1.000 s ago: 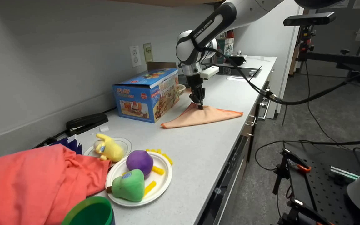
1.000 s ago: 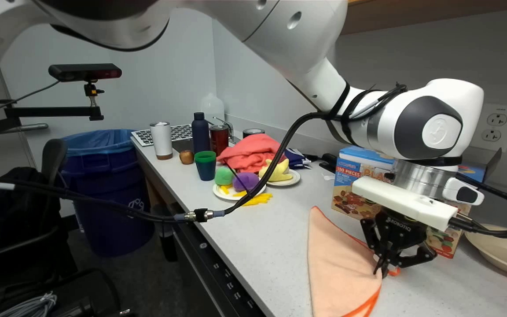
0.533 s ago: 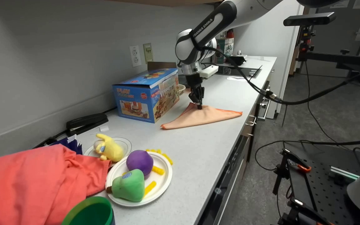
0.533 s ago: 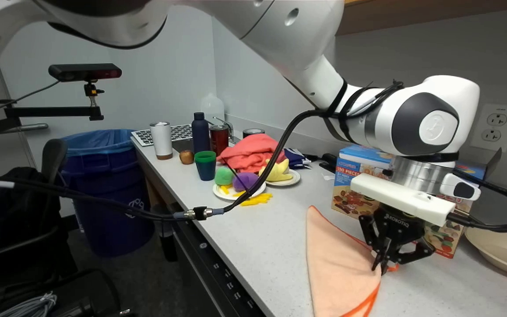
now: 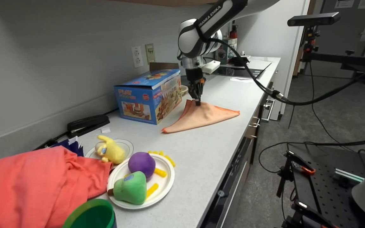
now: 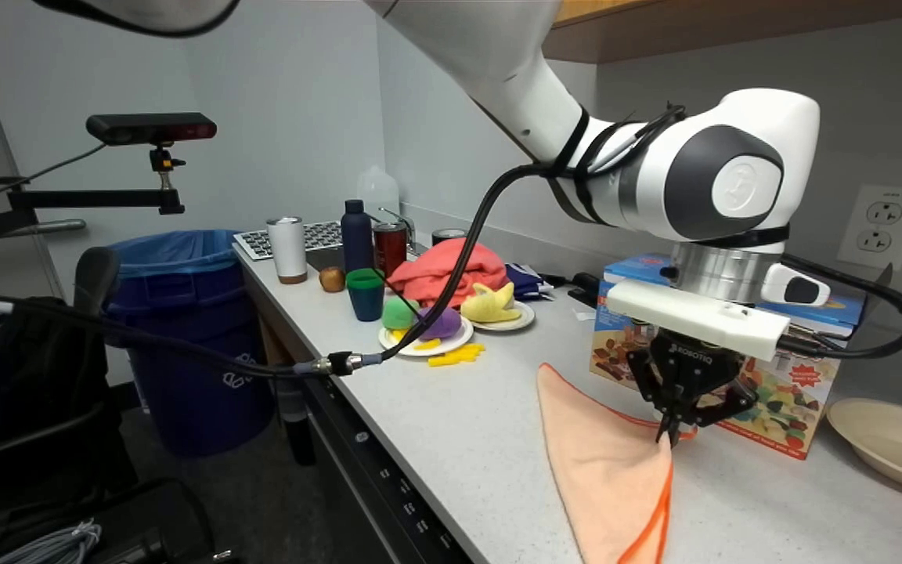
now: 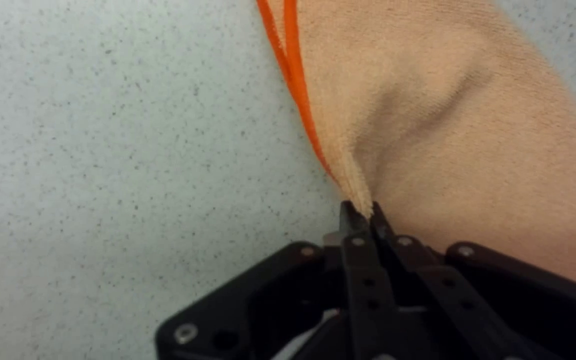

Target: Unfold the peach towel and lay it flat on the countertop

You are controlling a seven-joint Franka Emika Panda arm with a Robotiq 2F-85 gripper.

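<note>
Right beside the blue toy box [image 5: 135, 106] on the desk [image 5: 198, 158] is the peach towel [image 5: 206, 115], doubled over into a rough triangle, with one corner reaching pretty close to the desk's front edge. The claw [image 7: 361, 210] has its tips pinched closed on a little ridge of the cloth. You get a great look at it in the wrist view: creases fan out from the pinch and the towel's bright orange edging runs down toward it. In both exterior views the cloth tents up a bit where it's grabbed, while the rest of it lies on the desk. White robot arm [image 6: 490, 55] comes down from above. As for the other stuff, a white plate [image 5: 170, 179] carries a purple plush [image 5: 141, 164], a green pear plush [image 5: 133, 190] and some yellow sticks [image 5: 152, 191], and another yellow bunch [image 6: 456, 356] lies just beside its rim. A yellow plush [image 5: 114, 153] sits on another plate [image 6: 525, 319], right by the big coral-red heap [image 5: 36, 183]. Also in an exterior view: a green-topped cup [image 6: 366, 298], a white tumbler [image 6: 288, 251] and a dark blue bottle [image 6: 357, 239] toward the far end, plus a tan bowl [image 6: 893, 446] near the box.
</note>
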